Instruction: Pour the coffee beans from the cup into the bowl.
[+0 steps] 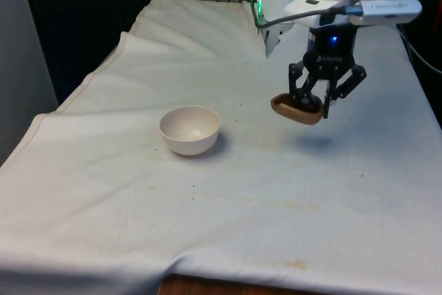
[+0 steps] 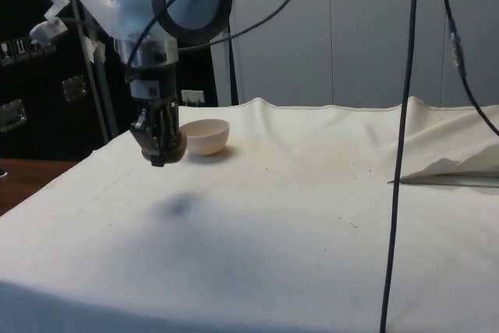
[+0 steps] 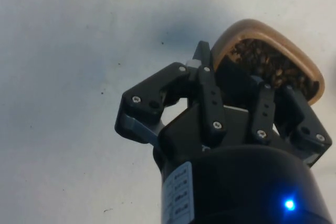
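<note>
Two black fingers of my gripper [image 1: 315, 106] pinch the rim of a small tan wooden cup [image 1: 297, 110], held clear above the white cloth-covered table [image 1: 290, 198]. I see dark brown coffee beans [image 3: 265, 64] heaped inside it. I find the round white ceramic bowl [image 1: 190, 129] near the table's middle, well apart from the cup.
</note>
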Available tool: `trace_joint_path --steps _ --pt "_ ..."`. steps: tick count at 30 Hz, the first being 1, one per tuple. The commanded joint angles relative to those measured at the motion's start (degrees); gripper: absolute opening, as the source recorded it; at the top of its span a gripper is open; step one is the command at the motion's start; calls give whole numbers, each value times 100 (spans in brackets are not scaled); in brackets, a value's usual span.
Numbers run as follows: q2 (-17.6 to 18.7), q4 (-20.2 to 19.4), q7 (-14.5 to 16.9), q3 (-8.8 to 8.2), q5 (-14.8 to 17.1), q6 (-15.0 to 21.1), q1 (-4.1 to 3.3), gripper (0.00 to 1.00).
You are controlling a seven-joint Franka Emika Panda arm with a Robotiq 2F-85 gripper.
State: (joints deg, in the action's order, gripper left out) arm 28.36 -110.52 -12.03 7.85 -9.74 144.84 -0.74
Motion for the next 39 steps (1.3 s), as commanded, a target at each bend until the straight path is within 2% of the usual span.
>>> trace_joint_path --steps 1,8,9,10,17,18,19,25,26,27,35,36,37,39 --pt "-57 -23 80 52 80 -40 57 0" --pt "-166 -23 183 29 160 -109 103 0" --pt "-149 0 132 -23 92 -97 63 0" --pt "-195 -23 223 29 183 -126 126 0" --pt "-304 -23 458 -57 378 -178 160 0" --pt "-281 0 395 -120 309 -172 97 0" --pt "-315 -23 487 -69 401 -183 160 0" --pt "-401 -23 762 -172 630 -212 195 0" --pt "-367 0 670 -223 544 -195 132 0" --pt "-413 -23 802 -189 665 -212 195 0" --pt "-493 -17 1232 -344 1049 -229 235 0" --pt "-458 0 1157 -401 974 -201 172 0" --pt "-504 -17 1283 -367 1094 -229 241 0" --pt "-521 -11 1375 -401 1175 -235 246 0"
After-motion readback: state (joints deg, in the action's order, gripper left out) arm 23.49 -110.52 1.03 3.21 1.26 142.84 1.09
